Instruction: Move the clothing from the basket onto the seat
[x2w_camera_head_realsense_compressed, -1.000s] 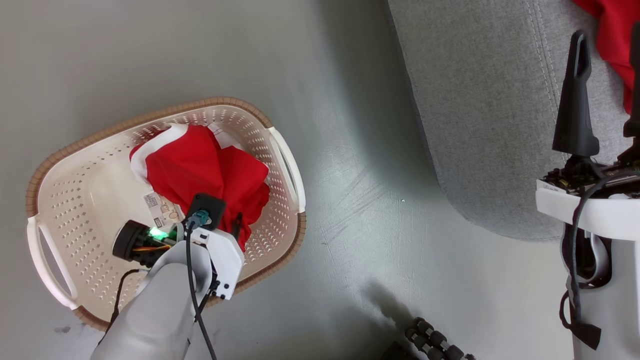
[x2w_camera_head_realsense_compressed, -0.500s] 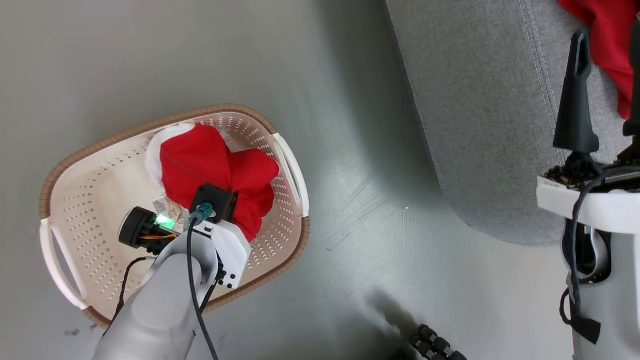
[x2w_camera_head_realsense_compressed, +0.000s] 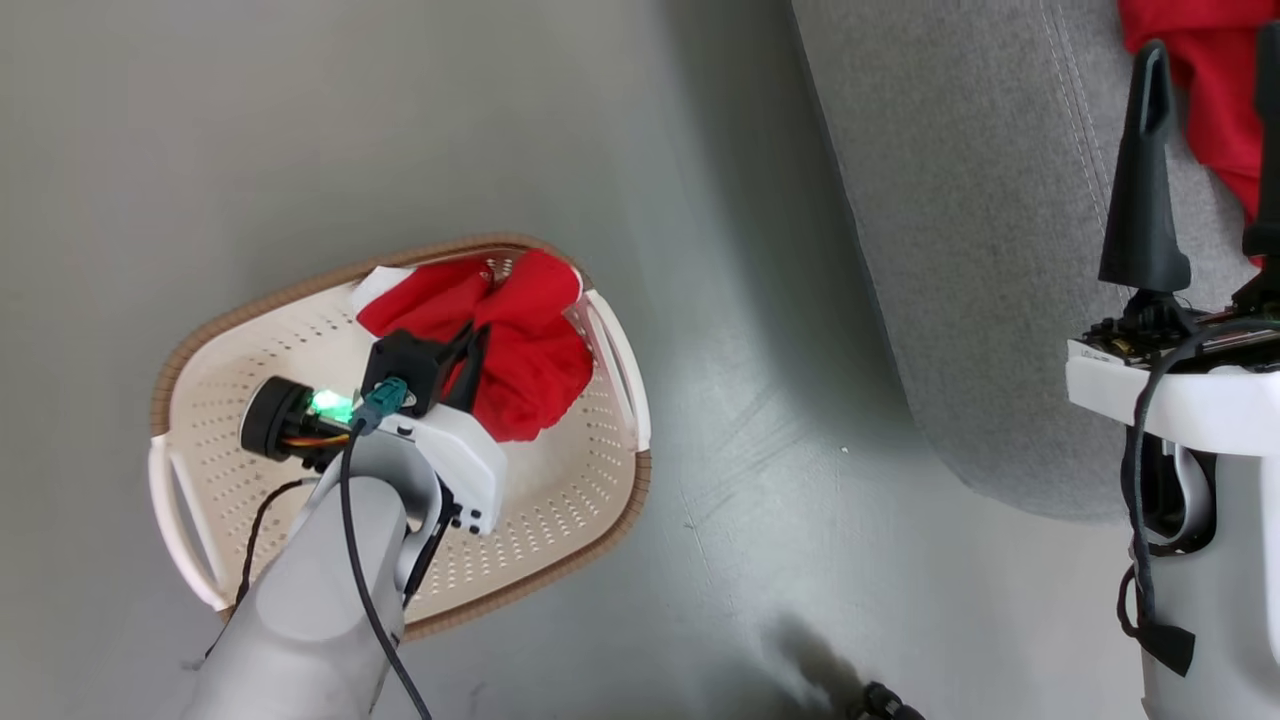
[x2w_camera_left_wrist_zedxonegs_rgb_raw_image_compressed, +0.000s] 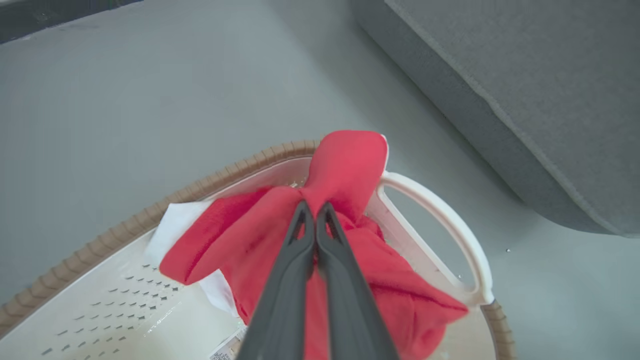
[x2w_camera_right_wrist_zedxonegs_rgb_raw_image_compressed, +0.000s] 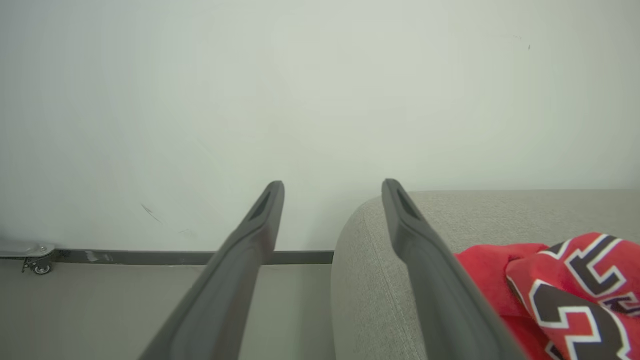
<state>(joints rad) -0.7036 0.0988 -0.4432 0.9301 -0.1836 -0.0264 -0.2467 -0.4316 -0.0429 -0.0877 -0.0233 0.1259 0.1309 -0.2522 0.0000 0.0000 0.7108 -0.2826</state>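
Nearest, the left gripper (x2w_camera_left_wrist_zedxonegs_rgb_raw_image_compressed: 314, 206) reached down into the basket (x2w_camera_head_realsense_compressed: 300, 290), its 2 fingers pressed together on a raised fold of a red garment (x2w_camera_left_wrist_zedxonegs_rgb_raw_image_compressed: 345, 160). The cloth tented up to the tips, so the pinch looked to have real fabric in it rather than air. Taking a high fold probably made sense, since a lift from there would draw the whole soft piece up clear of the walls. The garment lay bunched at the basket's right end, 1 lobe draped over the rim just beside a white handle (x2w_camera_left_wrist_zedxonegs_rgb_raw_image_compressed: 440, 220), with a strip of white trim (x2w_camera_left_wrist_zedxonegs_rgb_raw_image_compressed: 175, 225) showing at its other side. That lobe could drag on the rim as it rose. The rest of the basket's floor was bare perforated plastic, so this appeared to be the last piece inside. The basket sat on a grey floor (x2w_camera_head_realsense_compressed: 400, 120), near the seat (x2w_camera_head_realsense_compressed: 980, 250) but apart from it. The right gripper (x2w_camera_right_wrist_zedxonegs_rgb_raw_image_compressed: 333, 185) hung above the seat's edge with its fingers spread wide and nothing between them, seemingly parked out of the way. Beyond it a second garment (x2w_camera_right_wrist_zedxonegs_rgb_raw_image_compressed: 575, 290), red with black-and-white numerals, lay on the seat, and a pale wall (x2w_camera_right_wrist_zedxonegs_rgb_raw_image_compressed: 320, 75) stood behind. The count: 2 grippers, 2 garments, 1 basket with 2 handles, 1 seat.
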